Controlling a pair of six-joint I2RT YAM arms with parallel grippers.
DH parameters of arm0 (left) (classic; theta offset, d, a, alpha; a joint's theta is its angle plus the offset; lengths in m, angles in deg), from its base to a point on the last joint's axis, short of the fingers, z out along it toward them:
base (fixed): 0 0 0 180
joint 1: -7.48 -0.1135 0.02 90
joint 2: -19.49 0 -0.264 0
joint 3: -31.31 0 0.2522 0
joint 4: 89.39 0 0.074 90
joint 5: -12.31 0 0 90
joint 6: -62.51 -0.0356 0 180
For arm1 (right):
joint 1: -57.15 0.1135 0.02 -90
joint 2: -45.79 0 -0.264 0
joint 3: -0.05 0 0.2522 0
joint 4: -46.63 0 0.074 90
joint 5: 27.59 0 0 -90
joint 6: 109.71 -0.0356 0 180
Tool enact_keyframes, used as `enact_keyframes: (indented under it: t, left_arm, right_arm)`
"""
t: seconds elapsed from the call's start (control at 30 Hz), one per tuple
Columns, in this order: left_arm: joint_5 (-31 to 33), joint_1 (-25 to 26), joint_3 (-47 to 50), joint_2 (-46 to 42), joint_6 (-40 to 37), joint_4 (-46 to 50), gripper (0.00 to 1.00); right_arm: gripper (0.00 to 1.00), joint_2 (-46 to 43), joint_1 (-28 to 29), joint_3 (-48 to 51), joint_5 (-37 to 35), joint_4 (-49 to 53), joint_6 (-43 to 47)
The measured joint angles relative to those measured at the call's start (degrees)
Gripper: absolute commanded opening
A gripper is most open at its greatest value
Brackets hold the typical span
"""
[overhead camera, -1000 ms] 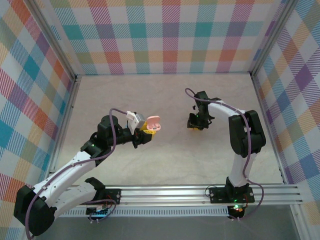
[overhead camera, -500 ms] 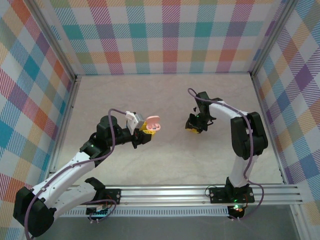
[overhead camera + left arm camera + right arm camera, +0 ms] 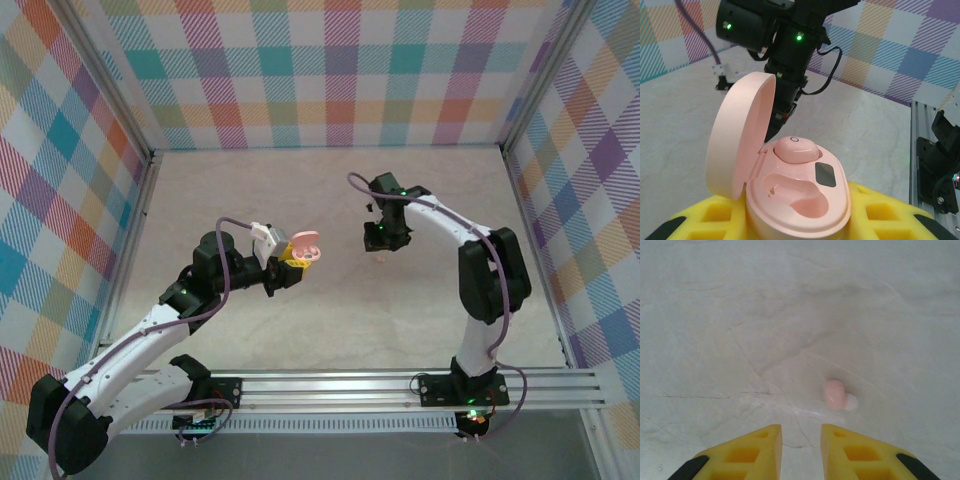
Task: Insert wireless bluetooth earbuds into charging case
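My left gripper [image 3: 288,265] pinches the open pink charging case [image 3: 800,205] lid-up so its empty socket [image 3: 790,187] beside the seated pink earbud [image 3: 796,149] stays reachable, while my right gripper [image 3: 801,450] hovers narrowly parted, empty, just short of the loose pink earbud [image 3: 836,394] on the table [image 3: 740,315].

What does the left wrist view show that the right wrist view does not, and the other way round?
Left wrist view: the left hand grips the open pink case, lid raised; a seated earbud fills its far slot, the near slot is empty, and the right arm hangs beyond. Right wrist view: a loose earbud lies on the table just ahead of the right hand, slightly right of the gap between its parted fingers, which hold nothing. Shared: pale marbled table and yellow fingers at the bottom edge.
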Motion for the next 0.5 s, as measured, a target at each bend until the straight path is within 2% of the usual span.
enact_keyframes:
  t: [0.23, 0.5]
  left_arm:
    - [0.2, 0.0, 0.0, -0.4, -0.2, 1.0, 0.21]
    - [0.5, 0.0, 0.0, -0.4, -0.6, 1.0, 0.21]
  right_arm:
    - [0.27, 4.3, 1.0, -0.6, -3.0, 0.5, 3.3]
    - [0.27, 4.6, 1.0, -0.6, -6.4, 0.9, 4.8]
